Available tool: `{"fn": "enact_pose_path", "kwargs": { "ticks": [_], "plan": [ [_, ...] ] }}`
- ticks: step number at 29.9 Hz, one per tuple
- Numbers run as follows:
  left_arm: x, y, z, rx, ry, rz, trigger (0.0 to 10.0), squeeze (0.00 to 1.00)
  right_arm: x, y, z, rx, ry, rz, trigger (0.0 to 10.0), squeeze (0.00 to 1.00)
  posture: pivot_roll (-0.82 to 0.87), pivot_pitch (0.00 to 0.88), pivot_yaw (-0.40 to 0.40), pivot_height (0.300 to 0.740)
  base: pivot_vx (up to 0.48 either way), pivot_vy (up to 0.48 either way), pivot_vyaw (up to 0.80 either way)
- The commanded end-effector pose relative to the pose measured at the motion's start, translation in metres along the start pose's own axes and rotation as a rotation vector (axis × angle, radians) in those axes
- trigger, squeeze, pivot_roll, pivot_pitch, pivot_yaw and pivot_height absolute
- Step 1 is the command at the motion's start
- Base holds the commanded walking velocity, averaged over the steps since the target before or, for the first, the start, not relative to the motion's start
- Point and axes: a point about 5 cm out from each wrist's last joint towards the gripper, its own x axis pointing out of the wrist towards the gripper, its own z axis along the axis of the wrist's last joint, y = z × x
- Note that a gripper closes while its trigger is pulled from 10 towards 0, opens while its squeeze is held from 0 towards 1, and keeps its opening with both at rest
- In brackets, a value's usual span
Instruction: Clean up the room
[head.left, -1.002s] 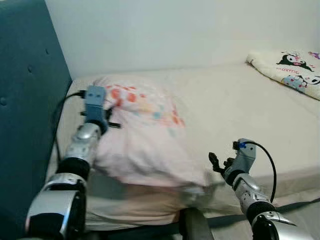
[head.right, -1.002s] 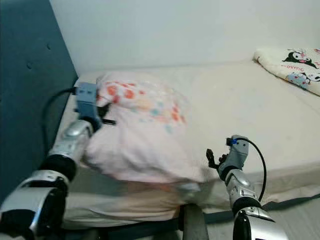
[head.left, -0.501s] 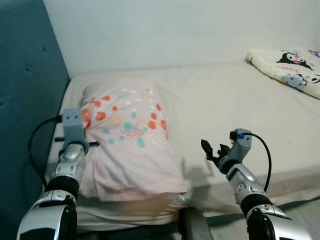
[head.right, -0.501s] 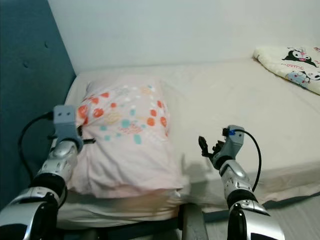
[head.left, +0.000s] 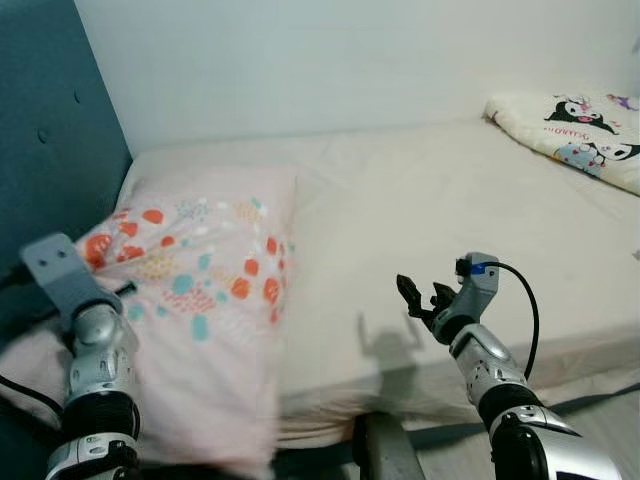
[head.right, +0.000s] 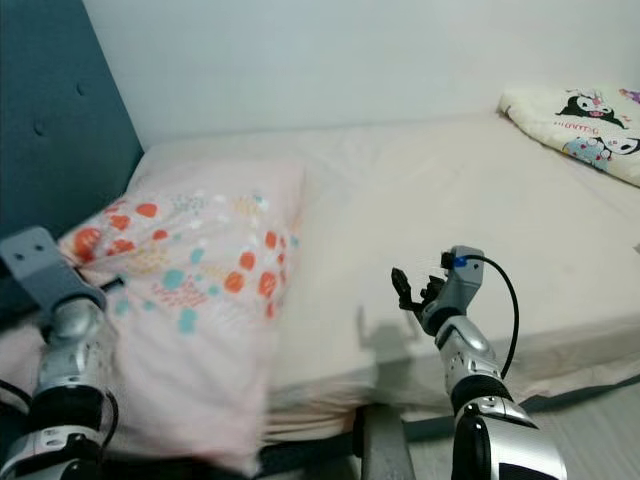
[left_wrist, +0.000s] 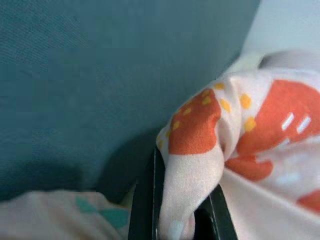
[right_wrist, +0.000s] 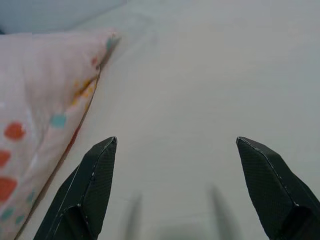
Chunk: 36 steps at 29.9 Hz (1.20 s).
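— Left end effector (left_wrist: 182, 210): what does it have?

— Its two black fingers (left_wrist: 145, 200) are closed on a bunched part of the pillow's long left edge. In the left wrist view the pink fabric with its orange blotch is pinched between them, right beside the teal headboard (head.left: 50, 150).

— Where does the pillow lie?

— At the head of the bed (head.left: 430, 220), on the robot's left side, with its near end hanging over the front edge of the mattress. The held edge is up at the headboard side, lifted off the bed, so the pillow sits tilted instead of flat.

— And its long axis?

— It runs roughly from the far wall (head.left: 330, 60) toward the robot, along the headboard. The far short edge points at the wall, and the near short edge droops down past the mattress edge. The printed face, with orange and teal spots, is turned up and toward the right.

— The other arm?

— Right end effector (head.left: 424, 298) hovers over the bare sheet near the front edge of the bed, well apart from the pillow's right edge. Its fingers (right_wrist: 92, 185) are spread wide with nothing between them.

— Anything else on the bed?

— A folded blanket (head.left: 570, 135) with a cartoon print lies at the far right corner, well apart from the pillow.
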Motion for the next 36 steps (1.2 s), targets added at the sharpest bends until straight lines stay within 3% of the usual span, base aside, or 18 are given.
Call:
{"fn": "enact_pose_path", "kwargs": {
  "ticks": [1, 2, 5, 8, 10, 12, 19, 28, 29, 30, 31, 33, 34, 35, 36],
  "plan": [
    [0.001, 0.011, 0.019, -0.082, -0.066, 0.083, 0.0, 0.00, 0.005, 0.009, 0.004, -0.011, -0.008, 0.037, 10.0, 0.00, -0.05, 0.000, -0.029, 0.525, 0.000, 0.000, 0.00],
    [-0.002, 0.014, 0.026, -0.126, -0.084, 0.114, 0.0, 0.00, 0.007, 0.011, 0.006, -0.014, -0.007, 0.050, 10.0, 0.00, -0.05, 0.000, -0.036, 0.525, 0.000, 0.000, 0.00],
    [-0.004, 0.016, 0.030, -0.155, -0.093, 0.135, 0.0, 0.00, 0.008, 0.013, 0.006, -0.018, -0.007, 0.059, 10.0, 0.00, -0.05, 0.000, -0.036, 0.525, 0.000, 0.000, 0.00],
    [-0.007, 0.026, 0.021, -0.201, -0.035, 0.190, 0.0, 0.00, 0.010, 0.018, 0.008, -0.025, -0.007, 0.080, 10.0, 0.00, -0.04, 0.000, -0.040, 0.525, 0.000, 0.000, 0.00],
    [-0.018, 0.038, 0.000, -0.273, 0.086, 0.280, 0.0, 0.00, 0.012, 0.022, 0.009, -0.025, -0.009, 0.101, 10.0, 0.00, -0.04, 0.000, -0.041, 0.525, 0.000, 0.000, 0.00],
    [-0.021, 0.041, -0.003, -0.294, 0.102, 0.305, 0.0, 0.00, 0.012, 0.023, 0.008, -0.026, -0.005, 0.108, 10.0, 0.00, -0.04, 0.000, -0.041, 0.525, 0.000, 0.000, 0.00],
    [-0.026, 0.046, -0.012, -0.382, 0.171, 0.381, 0.0, 0.00, 0.011, 0.026, 0.004, -0.025, 0.003, 0.122, 10.0, 0.00, -0.04, 0.000, -0.039, 0.525, 0.000, 0.000, 0.00],
    [-0.032, 0.039, -0.026, -0.400, 0.275, 0.369, 0.0, 0.00, 0.011, 0.027, 0.002, -0.024, 0.007, 0.128, 10.0, 0.00, -0.05, 0.000, -0.032, 0.525, 0.000, 0.000, 0.00],
    [-0.032, 0.036, -0.031, -0.359, 0.309, 0.322, 2.4, 0.00, 0.011, 0.027, 0.001, -0.023, 0.008, 0.129, 10.0, 0.00, -0.05, 0.000, -0.028, 0.525, 0.000, 0.000, 0.00],
    [-0.031, 0.034, -0.034, -0.329, 0.332, 0.289, 2.4, 0.00, 0.011, 0.027, 0.001, -0.022, 0.008, 0.129, 10.0, 0.00, -0.05, 0.000, -0.028, 0.525, 0.000, 0.000, 0.00],
    [-0.030, 0.033, -0.036, -0.305, 0.339, 0.252, 10.0, 0.00, 0.010, 0.027, 0.000, -0.021, 0.009, 0.128, 10.0, 0.00, -0.06, 0.000, -0.021, 0.525, 0.000, 0.000, 0.00],
    [-0.029, 0.032, -0.037, -0.293, 0.340, 0.231, 10.0, 0.00, 0.010, 0.027, -0.001, -0.020, 0.010, 0.127, 10.0, 0.00, -0.06, 0.000, -0.021, 0.525, 0.000, 0.000, 0.00],
    [-0.027, 0.030, -0.037, -0.260, 0.334, 0.186, 10.0, 1.00, 0.009, 0.027, -0.002, -0.020, 0.011, 0.125, 10.0, 0.00, -0.06, 0.000, -0.015, 0.525, 0.000, 0.000, 0.00],
    [-0.027, 0.030, -0.037, -0.260, 0.334, 0.186, 10.0, 1.00, 0.009, 0.027, -0.002, -0.020, 0.011, 0.125, 10.0, 0.00, -0.06, 0.000, -0.015, 0.525, 0.000, 0.000, 0.00],
    [-0.025, 0.025, -0.037, -0.204, 0.339, 0.111, 10.0, 1.00, 0.009, 0.026, -0.003, -0.017, 0.012, 0.120, 10.0, 0.00, -0.06, 0.000, -0.013, 0.525, 0.000, 0.000, 0.00]
  ]
}}
